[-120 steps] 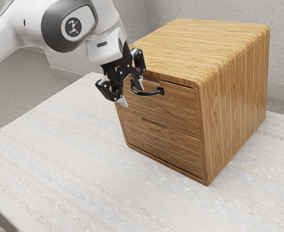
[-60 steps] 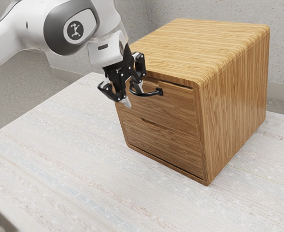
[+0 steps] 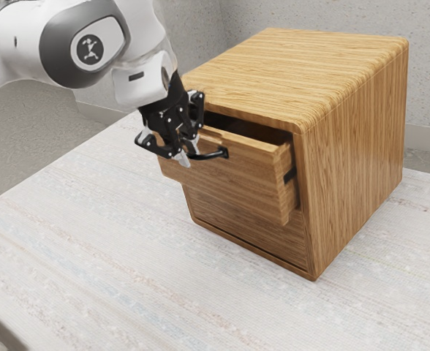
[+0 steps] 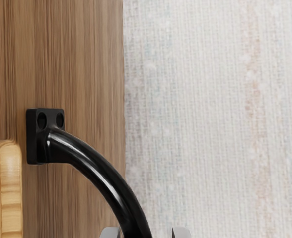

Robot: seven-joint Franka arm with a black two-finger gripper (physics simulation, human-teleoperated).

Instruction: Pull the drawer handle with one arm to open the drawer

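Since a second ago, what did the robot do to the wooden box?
The black two-finger pincer closed on the curved black handle and pulled the upper wooden drawer out, toward the exterior view's left. The lower wooden drawer stayed shut; the wooden cabinet did not move.

Upper wooden drawer (image 3: 237, 175) stands partly open; handle (image 3: 213, 155) black, curved.

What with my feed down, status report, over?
Gripper at curved black metal handle. Upper bamboo drawer partly open. Nothing in the way.
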